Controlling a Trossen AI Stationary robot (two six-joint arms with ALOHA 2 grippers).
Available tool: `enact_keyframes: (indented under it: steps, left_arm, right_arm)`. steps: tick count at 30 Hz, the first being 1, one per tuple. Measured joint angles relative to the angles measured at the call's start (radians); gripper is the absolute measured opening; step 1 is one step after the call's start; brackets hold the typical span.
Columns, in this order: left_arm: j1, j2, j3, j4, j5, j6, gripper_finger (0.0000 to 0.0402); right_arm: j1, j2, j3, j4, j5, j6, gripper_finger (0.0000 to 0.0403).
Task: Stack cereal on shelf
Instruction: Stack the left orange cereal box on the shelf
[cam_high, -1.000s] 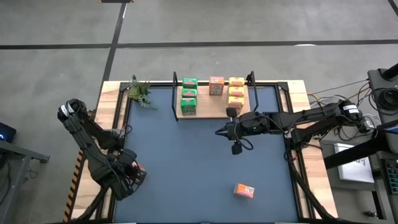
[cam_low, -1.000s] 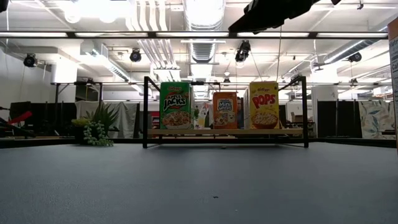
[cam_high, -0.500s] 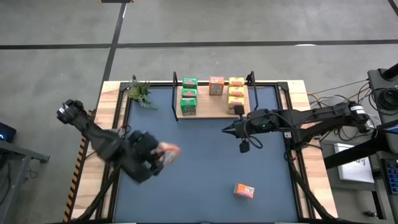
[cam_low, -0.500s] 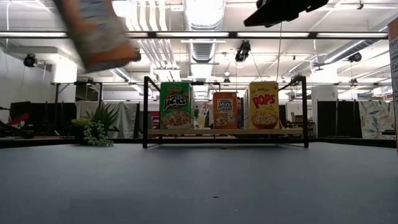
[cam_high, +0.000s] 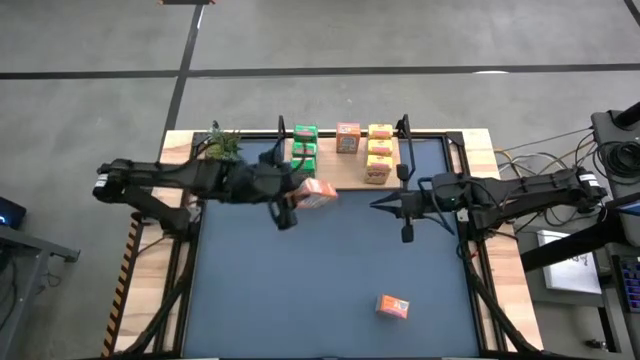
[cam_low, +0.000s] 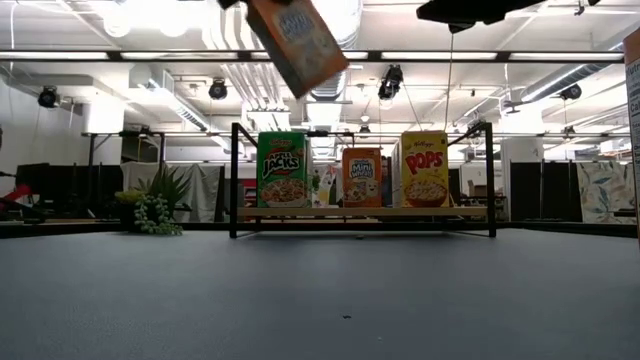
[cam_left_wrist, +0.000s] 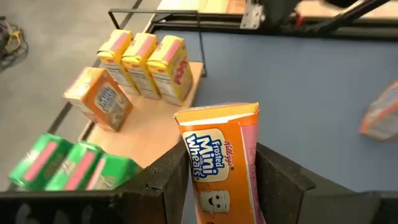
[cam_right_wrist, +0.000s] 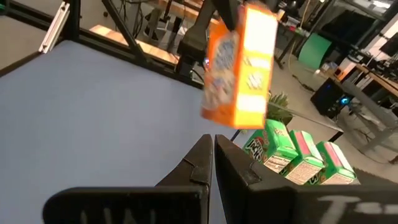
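My left gripper (cam_high: 303, 191) is shut on a pink-orange cereal box (cam_high: 319, 193), held high just in front of the shelf (cam_high: 340, 175); the box also shows in the low view (cam_low: 296, 42). On the shelf's wood board stand three green boxes (cam_high: 304, 152), one pink-orange box (cam_high: 347, 137) and three yellow boxes (cam_high: 379, 150). Another pink-orange box (cam_high: 392, 307) lies flat on the blue mat near the front edge. My right gripper (cam_high: 378, 205) is shut and empty, over the mat right of the shelf's front. My left gripper pinches the box's two narrow sides (cam_left_wrist: 186, 163) between its two fingers (cam_left_wrist: 278, 180), on the box's lower half. The fingers come from the table's left, slanting down. The box is lifted clear, tilted, its printed front toward the wrist camera and its top end (cam_left_wrist: 216, 112) away from the gripper.
A green plastic plant (cam_high: 225, 148) stands at the mat's far left corner. Thin black posts (cam_high: 282, 130) (cam_high: 403, 128) rise at the shelf's ends. The board has bare wood (cam_left_wrist: 152, 127) in front of the single pink-orange box (cam_left_wrist: 99, 99).
My left gripper has swung from the table's near left corner up and toward the far right, carrying the pink-orange box, lifted clear, to the shelf's front. My right gripper has drawn back from the shelf toward the table's right edge.
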Motion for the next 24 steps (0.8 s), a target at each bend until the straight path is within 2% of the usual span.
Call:
enact_keyframes:
  steps: [5, 11, 15, 24]
  left_arm:
    - [0.106, 0.051, 0.000, 0.068, 0.055, 0.140, 0.0143]
    - [0.217, 0.140, 0.001, 0.182, 0.213, 0.254, 0.0143]
    - [0.283, 0.189, 0.001, 0.224, 0.222, 0.319, 0.0143]
    - [0.379, 0.235, 0.001, 0.293, 0.264, 0.349, 0.0143]
  right_arm:
    - [0.000, -0.024, -0.022, 0.001, 0.000, -0.011, 0.0009]
    - [0.000, -0.024, -0.025, -0.004, 0.000, -0.019, 0.0009]
    - [0.000, -0.021, -0.025, -0.023, 0.000, -0.024, 0.0009]
    - [0.000, -0.019, -0.027, -0.030, 0.000, -0.037, 0.0009]
